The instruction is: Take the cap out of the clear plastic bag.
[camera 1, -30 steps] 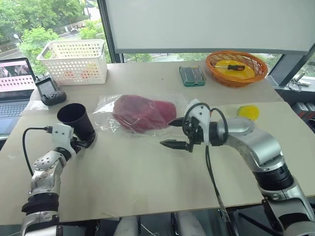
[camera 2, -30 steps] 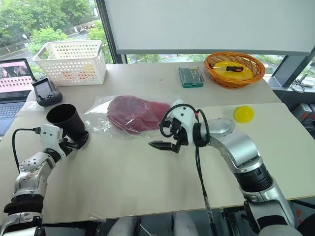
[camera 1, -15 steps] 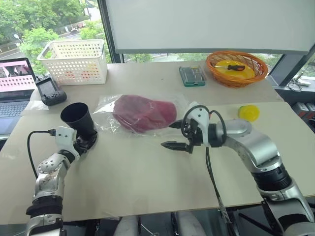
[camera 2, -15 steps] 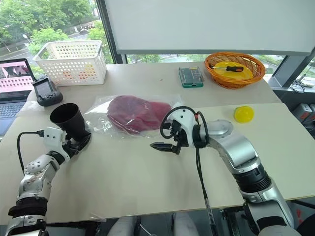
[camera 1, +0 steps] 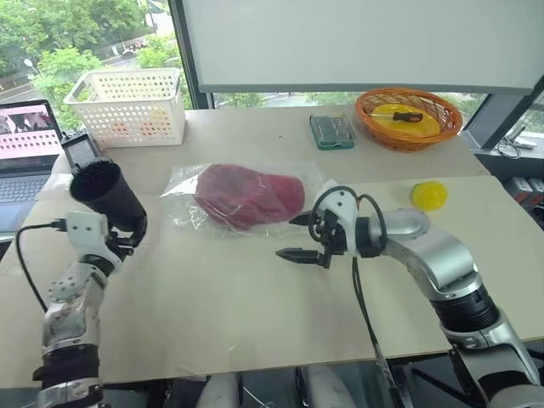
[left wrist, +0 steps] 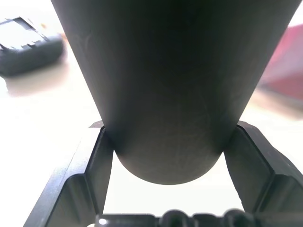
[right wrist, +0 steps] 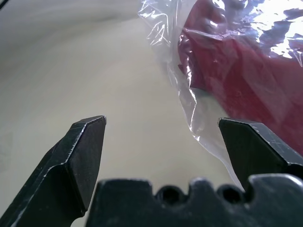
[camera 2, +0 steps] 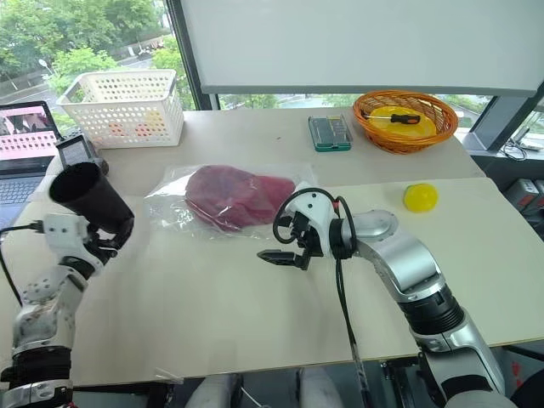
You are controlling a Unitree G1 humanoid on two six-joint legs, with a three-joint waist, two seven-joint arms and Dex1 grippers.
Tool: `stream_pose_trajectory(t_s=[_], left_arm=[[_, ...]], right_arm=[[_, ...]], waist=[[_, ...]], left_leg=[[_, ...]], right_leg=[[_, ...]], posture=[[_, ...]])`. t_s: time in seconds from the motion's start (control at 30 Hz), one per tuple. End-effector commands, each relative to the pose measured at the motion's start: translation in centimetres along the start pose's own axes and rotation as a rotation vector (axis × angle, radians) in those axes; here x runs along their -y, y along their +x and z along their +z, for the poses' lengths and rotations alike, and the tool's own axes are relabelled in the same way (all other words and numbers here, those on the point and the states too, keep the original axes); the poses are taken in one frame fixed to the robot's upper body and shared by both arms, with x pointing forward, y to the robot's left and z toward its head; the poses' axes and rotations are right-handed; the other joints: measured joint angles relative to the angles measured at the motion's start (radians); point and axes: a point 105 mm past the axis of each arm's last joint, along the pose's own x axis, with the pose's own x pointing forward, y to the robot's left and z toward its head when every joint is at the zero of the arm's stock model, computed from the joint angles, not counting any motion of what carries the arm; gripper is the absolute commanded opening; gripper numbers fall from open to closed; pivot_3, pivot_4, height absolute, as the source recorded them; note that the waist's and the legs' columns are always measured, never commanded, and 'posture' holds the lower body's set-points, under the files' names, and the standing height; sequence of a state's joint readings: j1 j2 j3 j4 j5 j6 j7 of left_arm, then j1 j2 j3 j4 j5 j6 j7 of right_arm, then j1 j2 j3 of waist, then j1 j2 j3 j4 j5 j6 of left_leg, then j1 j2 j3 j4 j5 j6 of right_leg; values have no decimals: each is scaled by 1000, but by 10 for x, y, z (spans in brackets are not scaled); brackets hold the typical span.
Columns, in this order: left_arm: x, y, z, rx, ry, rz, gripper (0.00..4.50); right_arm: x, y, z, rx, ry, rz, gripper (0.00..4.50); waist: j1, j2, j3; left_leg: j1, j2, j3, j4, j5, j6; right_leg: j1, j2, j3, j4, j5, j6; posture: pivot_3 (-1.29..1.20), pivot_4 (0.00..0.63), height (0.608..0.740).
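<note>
i see my left gripper [camera 1: 127,234] clamped on the black cup [camera 1: 106,195], lifted off the table [camera 1: 212,297] and tilted, at 9 o'clock from the bag [camera 1: 246,197]. my right gripper [camera 1: 295,236] hangs wide open at the bag's 5 o'clock edge, gripping nothing. the cap [camera 1: 248,194] lies inside the bag, mid-table

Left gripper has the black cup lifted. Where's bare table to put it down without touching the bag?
Bare table runs along the near edge, from under the left gripper and its black cup to below the right gripper. The far left is crowded: white basket, handheld device, laptop. The clear plastic bag with the cap takes the middle.
</note>
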State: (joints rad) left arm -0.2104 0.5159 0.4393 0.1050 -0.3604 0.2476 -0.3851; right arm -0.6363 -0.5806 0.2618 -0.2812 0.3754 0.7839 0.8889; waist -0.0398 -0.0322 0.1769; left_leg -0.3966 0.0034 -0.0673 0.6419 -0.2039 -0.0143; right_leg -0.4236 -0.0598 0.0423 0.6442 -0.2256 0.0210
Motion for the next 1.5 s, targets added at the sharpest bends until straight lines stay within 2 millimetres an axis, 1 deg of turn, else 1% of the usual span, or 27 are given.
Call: stream_pose_trajectory(t_s=[0.03,0.07,0.1,0.13,0.27,0.33,0.47,0.57,0.67,0.77,0.9,0.97,1.0,1.03,1.27,1.5], left_arm=[[-3,20,34,47,23,35,2987],[-7,36,35,27,42,65,2987],[-9,45,36,14,57,86,2987],[-11,56,36,-8,72,106,2987],[-8,93,35,-49,70,144,2987],[-7,104,34,-67,68,177,2987],[0,117,30,-95,27,223,2987],[-1,118,27,-99,-20,265,2987],[-5,116,19,-121,-78,314,2987],[-8,114,14,-138,-77,339,2987],[-11,112,12,-147,-38,359,2987],[-12,111,10,-154,-37,366,3972],[-12,110,8,-159,-36,365,4103],[-12,110,7,-162,-35,364,4425],[-9,109,-1,-182,-29,337,4425],[-10,109,1,-172,-34,316,4425]], right_arm=[[1,-2,9,39,-38,-17,4500],[2,-3,9,39,-37,-20,4500],[2,-3,9,40,-36,-22,4500],[2,-3,9,40,-36,-24,4500],[3,-2,9,43,-34,-41,4500],[3,-3,8,42,-32,-50,4500],[2,-5,6,39,-25,-73,4500],[0,-6,6,37,-19,-89,4500],[-2,-9,5,34,-11,-107,4500],[-4,-11,5,34,-1,-123,4500],[-4,-12,6,33,7,-142,4500],[-4,-12,6,34,9,-146,4500],[-3,-12,7,34,8,-149,4500],[-3,-13,7,34,8,-151,4500],[2,-12,9,36,-2,-161,4500],[3,-9,11,38,-4,-143,4500]], waist=[[4,0,0],[12,-1,0],[21,-1,1],[25,-2,1],[26,-2,1],[26,-3,1],[17,-4,2],[14,-4,2],[13,-4,2],[14,-5,2],[19,-5,2],[19,-5,2],[19,-5,2],[19,-5,2],[19,-5,2],[19,-5,2]], left_leg=[[0,0,0,0,0,0],[0,0,-1,0,0,0],[0,-1,-1,1,0,-1],[0,-1,-2,2,1,-1],[0,-2,-1,2,1,-1],[-2,-2,-1,2,1,-1],[-5,-2,-1,2,1,-1],[-7,-2,-1,1,1,-1],[-7,-2,-2,2,1,-1],[-7,-3,-2,2,1,-1],[-7,-3,-2,2,1,-1],[-7,-3,-2,2,1,-2],[-7,-3,-2,2,1,-2],[-7,-3,-2,2,1,-2],[-7,-3,-2,2,1,-2],[-7,-3,-2,2,1,-2]], right_leg=[[0,0,0,0,0,0],[0,0,-1,1,0,0],[1,1,-1,1,-1,2],[1,1,-2,1,-4,7],[2,0,-1,0,-3,8],[0,0,-2,0,1,2],[-2,-1,-2,-1,2,2],[-4,-1,-2,-1,2,2],[-4,-1,-2,0,2,2],[-4,-1,-2,0,2,2],[-4,-1,-2,1,2,2],[-4,-1,-2,1,2,2],[-4,-1,-2,1,2,2],[-4,-1,-2,1,2,2],[-4,-1,-2,1,2,2],[-4,-1,-2,1,2,2]], posture=[[0,150,736],[0,150,736],[0,150,736],[0,150,736],[0,150,736],[0,150,736],[0,150,736],[0,150,736],[0,150,736],[0,150,736],[0,150,736],[0,150,736],[0,150,736],[0,150,736],[0,150,736],[0,150,736]])
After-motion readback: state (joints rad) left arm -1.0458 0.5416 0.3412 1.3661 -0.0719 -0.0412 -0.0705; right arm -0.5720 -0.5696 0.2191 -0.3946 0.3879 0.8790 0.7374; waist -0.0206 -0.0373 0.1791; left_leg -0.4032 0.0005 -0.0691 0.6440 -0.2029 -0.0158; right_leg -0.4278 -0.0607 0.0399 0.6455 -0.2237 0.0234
